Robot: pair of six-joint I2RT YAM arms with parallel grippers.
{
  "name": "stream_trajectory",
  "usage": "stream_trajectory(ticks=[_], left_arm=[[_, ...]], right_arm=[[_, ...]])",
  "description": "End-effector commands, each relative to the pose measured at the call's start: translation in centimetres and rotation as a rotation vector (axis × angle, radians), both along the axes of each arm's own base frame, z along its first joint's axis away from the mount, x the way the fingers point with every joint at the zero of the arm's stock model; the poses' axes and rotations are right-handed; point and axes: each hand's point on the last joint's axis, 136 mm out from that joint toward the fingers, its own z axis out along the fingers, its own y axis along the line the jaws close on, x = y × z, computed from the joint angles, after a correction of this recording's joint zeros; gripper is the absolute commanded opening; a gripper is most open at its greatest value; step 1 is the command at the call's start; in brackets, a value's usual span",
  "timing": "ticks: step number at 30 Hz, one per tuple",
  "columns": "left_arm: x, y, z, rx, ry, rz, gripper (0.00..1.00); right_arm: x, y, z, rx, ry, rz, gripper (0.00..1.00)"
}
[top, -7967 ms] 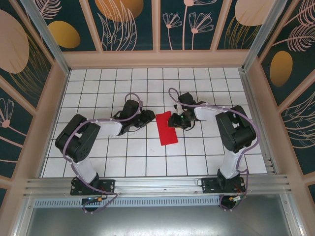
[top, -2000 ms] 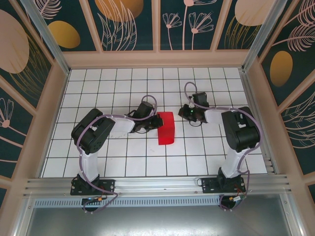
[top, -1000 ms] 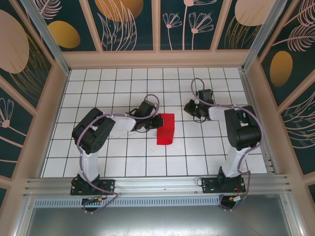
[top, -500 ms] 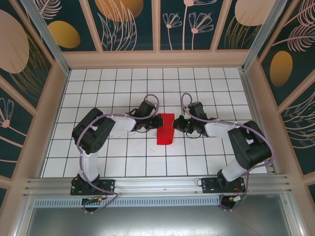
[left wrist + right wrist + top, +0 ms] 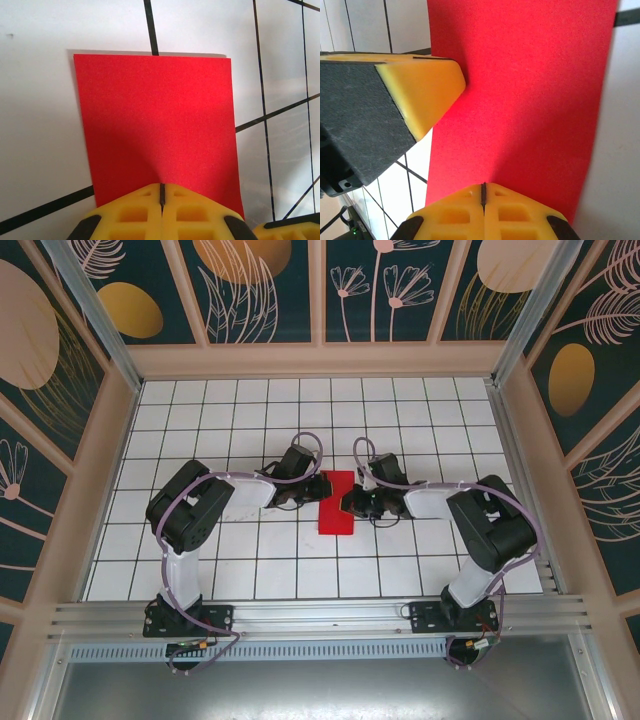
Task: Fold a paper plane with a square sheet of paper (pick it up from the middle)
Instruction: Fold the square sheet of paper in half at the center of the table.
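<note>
The square sheet of paper (image 5: pixel 336 504) is bright red and lies flat on the white grid table as a narrow rectangle, folded over on itself. My left gripper (image 5: pixel 321 488) is shut, and its tip rests on the paper's left edge. My right gripper (image 5: pixel 346 504) is shut too, its tip on the right edge, facing the left one. In the left wrist view the closed yellow fingertips (image 5: pixel 150 197) sit on the red paper (image 5: pixel 157 115). In the right wrist view my right gripper (image 5: pixel 483 187) presses the red paper (image 5: pixel 535 85), with the left gripper's yellow fingers (image 5: pixel 422 87) on the far side.
The white grid table (image 5: pixel 250 410) is walled by a wooden frame with patterned panels. An aluminium rail (image 5: pixel 320 615) runs along the near edge by the arm bases. Both arms bend inward toward the middle of the table.
The right arm has shifted a little, and its tip is on the paper's right edge. The paper's lifted flap now lies flat and narrower. The left gripper has moved down and shut.
</note>
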Motion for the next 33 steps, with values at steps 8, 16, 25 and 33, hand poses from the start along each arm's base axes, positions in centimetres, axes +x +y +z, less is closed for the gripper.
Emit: stream_trajectory(ticks=[8,16,25,33], left_arm=[[-6.7,10.6,-11.7,0.468,0.284,0.128,0.00],[-6.6,10.6,-11.6,0.466,0.277,0.124,0.00],[-4.9,10.5,-10.0,0.486,0.217,0.138,0.00],[-2.4,11.4,-7.2,0.491,0.153,0.171,0.00]], right_arm=[[-4.4,-2.7,-2.4,-0.087,0.064,0.048,0.00],[-7.3,-4.2,-1.3,-0.089,0.052,0.099,0.00],[-0.9,-0.8,5.0,0.018,-0.161,0.066,0.00],[2.3,1.7,4.5,0.035,-0.172,0.082,0.00]])
